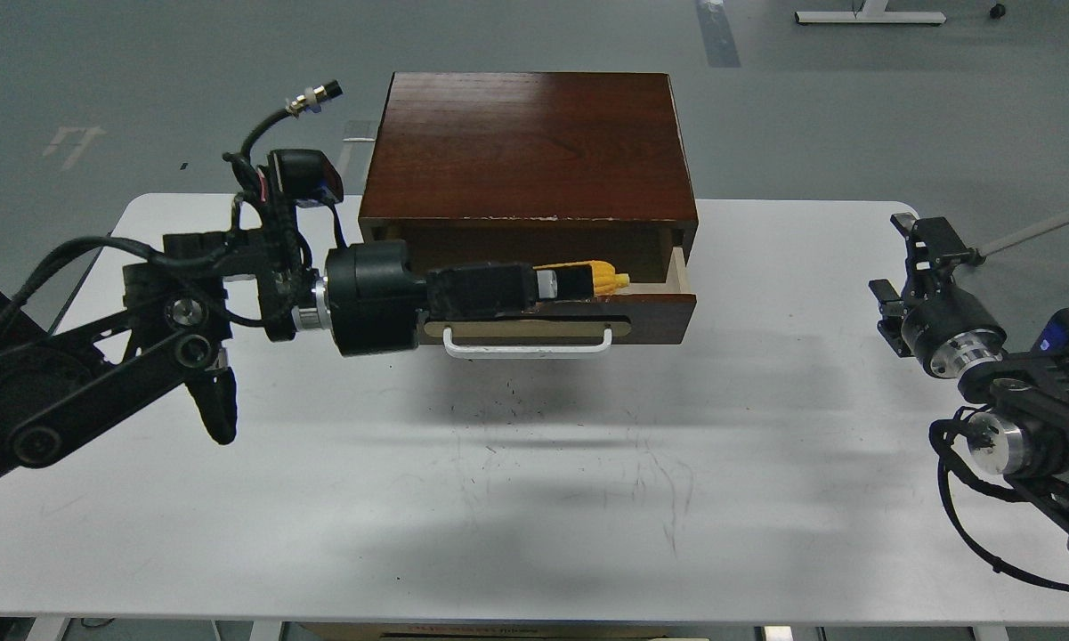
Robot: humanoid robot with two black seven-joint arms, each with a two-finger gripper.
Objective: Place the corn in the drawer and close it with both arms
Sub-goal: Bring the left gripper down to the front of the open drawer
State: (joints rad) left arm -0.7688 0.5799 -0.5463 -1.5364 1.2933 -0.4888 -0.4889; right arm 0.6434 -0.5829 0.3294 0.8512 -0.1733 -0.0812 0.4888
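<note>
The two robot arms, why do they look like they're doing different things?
The left hand reaches sideways over the open drawer, at the yellow corn; the right hand hangs off to the side over the white table, away from the drawer. The left hand seems to hold the corn, though its fingers are too dark to tell; the right hand carries nothing. Both arms are black with silver wrist rings.

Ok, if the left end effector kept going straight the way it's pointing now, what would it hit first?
The left end effector points right, over the open drawer, with the corn at its tip. Going straight on, it would probably pass above the drawer's pale right inner side, though depth is hard to judge.
</note>
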